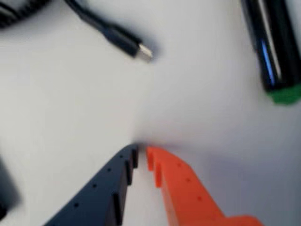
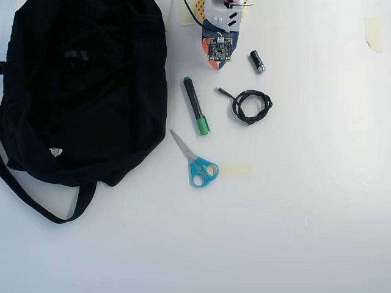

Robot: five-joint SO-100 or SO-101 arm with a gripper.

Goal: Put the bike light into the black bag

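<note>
The bike light (image 2: 76,58) lies inside the black bag (image 2: 116,122), upper left of the overhead view. The claw (image 1: 141,153) is closed and empty over the white worktop (image 2: 293,207). Marker (image 2: 195,105), cable (image 2: 250,105), scissors (image 2: 194,160) and tape (image 2: 236,169) lie nearby.

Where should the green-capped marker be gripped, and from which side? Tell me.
Grip the marker mid-barrel, on the black part, coming straight down with the jaws closing across its narrow width. It lies flat, a long thin cylinder with bare table along both long sides; the scissors lie beyond its green cap.
</note>
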